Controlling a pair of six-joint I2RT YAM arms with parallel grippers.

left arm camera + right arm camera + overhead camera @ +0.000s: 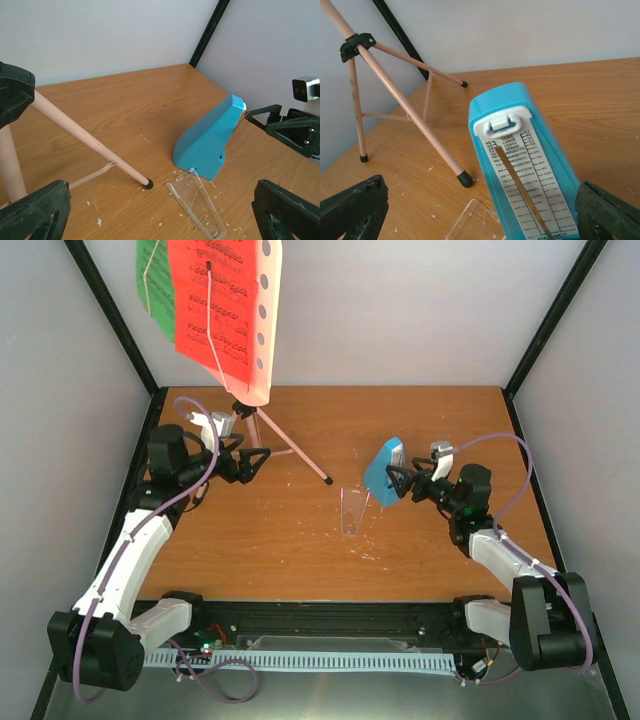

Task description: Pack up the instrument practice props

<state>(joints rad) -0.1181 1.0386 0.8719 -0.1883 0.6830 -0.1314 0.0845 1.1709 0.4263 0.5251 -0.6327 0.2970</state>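
Note:
The pink music stand stands at the back left on its tripod legs. Red pages and green pages rest on its hole-punched desk. The blue metronome stands upright right of centre, its scale face towards my right gripper. Its clear cover lies flat on the table in front of it and also shows in the left wrist view. My left gripper is open beside the tripod legs. My right gripper is open, with the metronome just in front of its fingers.
The wooden table is speckled with small white flecks. Black frame posts and grey walls close in the back and sides. A stand leg tip reaches towards the metronome.

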